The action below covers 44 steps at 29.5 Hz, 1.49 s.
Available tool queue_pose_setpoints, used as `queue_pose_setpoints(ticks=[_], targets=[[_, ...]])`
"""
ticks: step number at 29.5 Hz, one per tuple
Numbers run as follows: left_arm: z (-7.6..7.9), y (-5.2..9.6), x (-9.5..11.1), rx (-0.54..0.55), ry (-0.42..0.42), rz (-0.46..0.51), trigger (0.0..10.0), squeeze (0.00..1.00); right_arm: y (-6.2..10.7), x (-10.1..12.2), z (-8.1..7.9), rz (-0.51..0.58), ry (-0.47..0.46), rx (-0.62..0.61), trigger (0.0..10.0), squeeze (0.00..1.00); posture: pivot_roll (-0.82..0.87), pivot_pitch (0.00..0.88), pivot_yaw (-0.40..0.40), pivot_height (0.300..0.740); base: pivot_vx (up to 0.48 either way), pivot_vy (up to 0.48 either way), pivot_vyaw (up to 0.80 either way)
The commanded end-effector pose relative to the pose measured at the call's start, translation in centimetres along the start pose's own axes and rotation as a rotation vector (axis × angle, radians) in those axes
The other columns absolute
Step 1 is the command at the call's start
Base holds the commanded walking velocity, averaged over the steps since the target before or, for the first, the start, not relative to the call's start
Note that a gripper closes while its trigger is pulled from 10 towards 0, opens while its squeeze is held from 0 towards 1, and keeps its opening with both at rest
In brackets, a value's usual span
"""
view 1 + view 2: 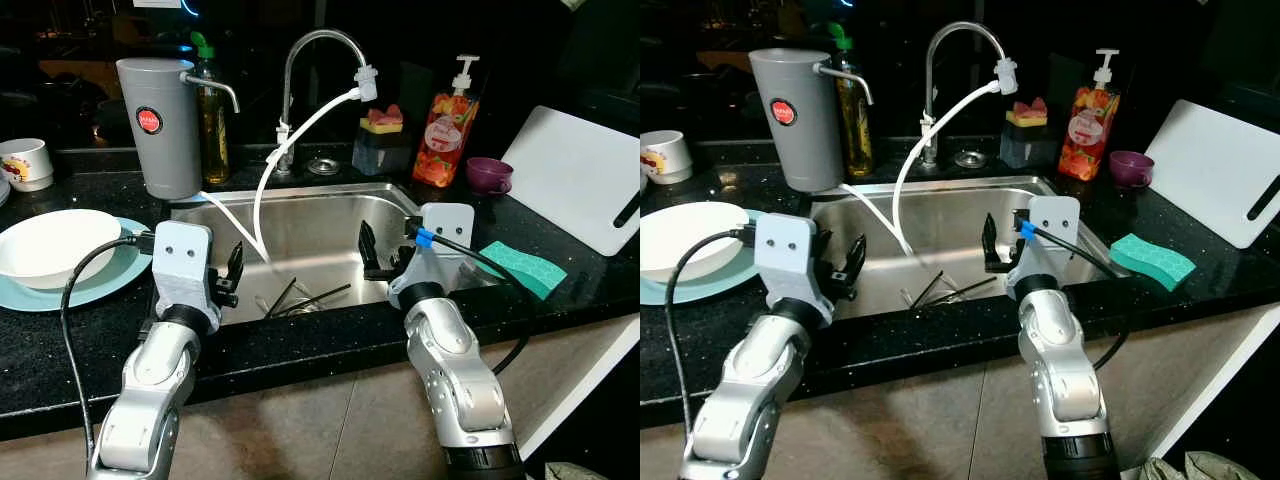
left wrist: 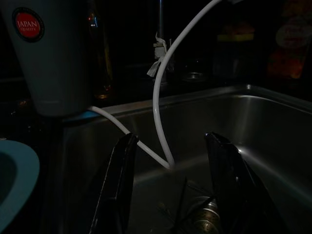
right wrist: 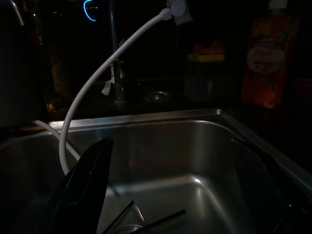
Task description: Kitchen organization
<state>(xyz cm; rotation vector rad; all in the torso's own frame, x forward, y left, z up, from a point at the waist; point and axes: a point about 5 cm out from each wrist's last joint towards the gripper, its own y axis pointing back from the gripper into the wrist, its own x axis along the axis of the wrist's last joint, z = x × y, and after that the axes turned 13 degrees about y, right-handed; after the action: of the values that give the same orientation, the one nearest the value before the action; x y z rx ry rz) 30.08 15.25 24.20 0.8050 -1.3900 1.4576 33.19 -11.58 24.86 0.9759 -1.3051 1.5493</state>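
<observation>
Chopsticks (image 1: 305, 297) lie on the sink (image 1: 300, 195) floor, both grippers poised empty above.
Left gripper (image 1: 232, 275) and right gripper (image 1: 372, 257), jaws spread, should dip past the white hose (image 1: 262, 190) cleanly.

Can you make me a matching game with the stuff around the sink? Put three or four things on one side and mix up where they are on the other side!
Things:
1. green sponge
2. white bowl
3. chopsticks
4. purple cup

Places:
A. on the blue plate, left of the sink
B. down in the sink, between the left end effector and the right end effector
C. by the white cutting board
D. on the counter, right of the sink

Pairs: 1-D, 2-A, 3-B, 4-C
</observation>
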Motion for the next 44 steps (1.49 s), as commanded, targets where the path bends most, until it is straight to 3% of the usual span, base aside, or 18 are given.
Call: queue_pose_setpoints(ticks=[1, 44], targets=[[-0.02, -0.14, -0.06, -0.002, -0.007, 0.001, 10.0, 0.00, 0.03, -0.33, 0.02, -0.011, -0.006, -0.005, 10.0, 0.00, 0.13, 0.084, -0.069, 0.740, 0.000, 0.000, 0.00], [0.19, -0.50, -0.13, -0.013, -0.001, 0.017, 10.0, 0.00, -0.21, -0.07, 0.11, 0.008, 0.002, 0.003, 10.0, 0.00, 0.13, 0.048, -0.071, 0.740, 0.000, 0.000, 0.00]])
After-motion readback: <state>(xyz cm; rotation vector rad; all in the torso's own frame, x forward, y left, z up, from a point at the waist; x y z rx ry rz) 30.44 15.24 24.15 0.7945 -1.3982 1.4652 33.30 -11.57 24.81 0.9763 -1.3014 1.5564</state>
